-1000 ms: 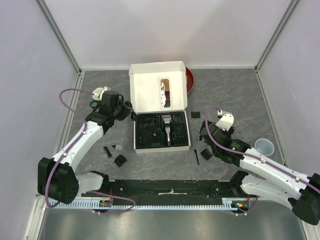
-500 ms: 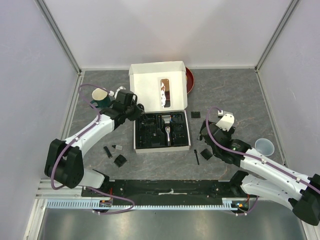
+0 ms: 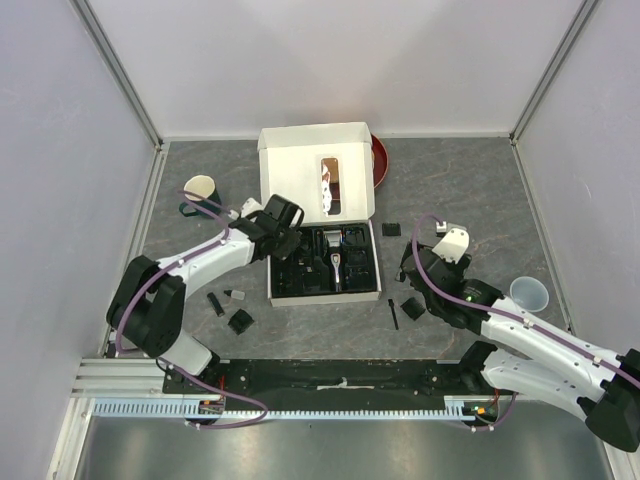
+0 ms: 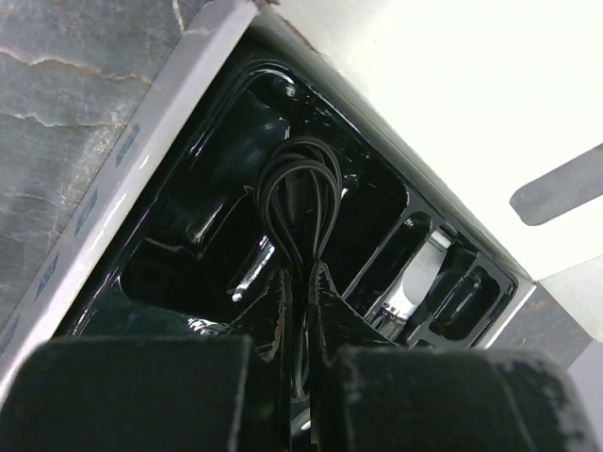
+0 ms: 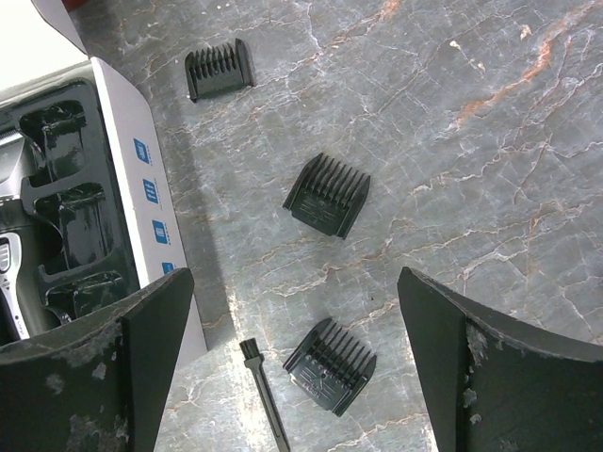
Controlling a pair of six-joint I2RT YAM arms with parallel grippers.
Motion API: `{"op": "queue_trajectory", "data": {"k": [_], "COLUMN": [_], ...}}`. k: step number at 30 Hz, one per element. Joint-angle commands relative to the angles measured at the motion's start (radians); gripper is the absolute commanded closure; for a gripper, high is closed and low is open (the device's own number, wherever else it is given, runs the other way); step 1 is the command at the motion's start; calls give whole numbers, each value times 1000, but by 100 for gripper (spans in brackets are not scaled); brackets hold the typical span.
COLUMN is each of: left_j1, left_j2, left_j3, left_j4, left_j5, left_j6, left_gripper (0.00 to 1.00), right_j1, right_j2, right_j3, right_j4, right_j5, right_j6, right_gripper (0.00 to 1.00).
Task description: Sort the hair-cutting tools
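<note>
My left gripper is shut on the looped black cable and holds it over the left compartment of the black tray in the white box. The black-and-silver clipper lies in the tray's middle slot. My right gripper is open and empty above the table, right of the box. Under it in the right wrist view lie three black comb guards and the thin black brush. More guards lie left of the box.
The box lid stands open at the back, with a red bowl behind it. A green mug stands at the left. A clear plastic cup stands at the right near the wall.
My left arm has swung right, from beside the green mug to over the box's left compartment, still holding the cable. The right arm has not moved.
</note>
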Motion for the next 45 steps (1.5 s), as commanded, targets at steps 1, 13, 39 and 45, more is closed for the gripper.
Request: {"op": "queue_trajectory", "data": {"k": [1, 13, 39, 45], "left_j1": [-22, -22, 115, 253], "left_j2": [19, 88, -401, -578], "left_j3": [23, 29, -89, -267], "left_j4": [-18, 43, -162, -199], "left_j5": [-106, -167, -164, -117], "left_j6": [-179, -265, 140, 196], "left_gripper": [98, 90, 3, 11], "right_j1": [0, 0, 0, 0], "right_j2": [-13, -20, -38, -15], "right_j3": [-10, -10, 24, 18], "right_j4": [-6, -18, -15, 18], "right_j5": [37, 46, -67, -107], "right_j6": [-4, -8, -19, -18], "right_gripper": [2, 2, 2, 2]}}
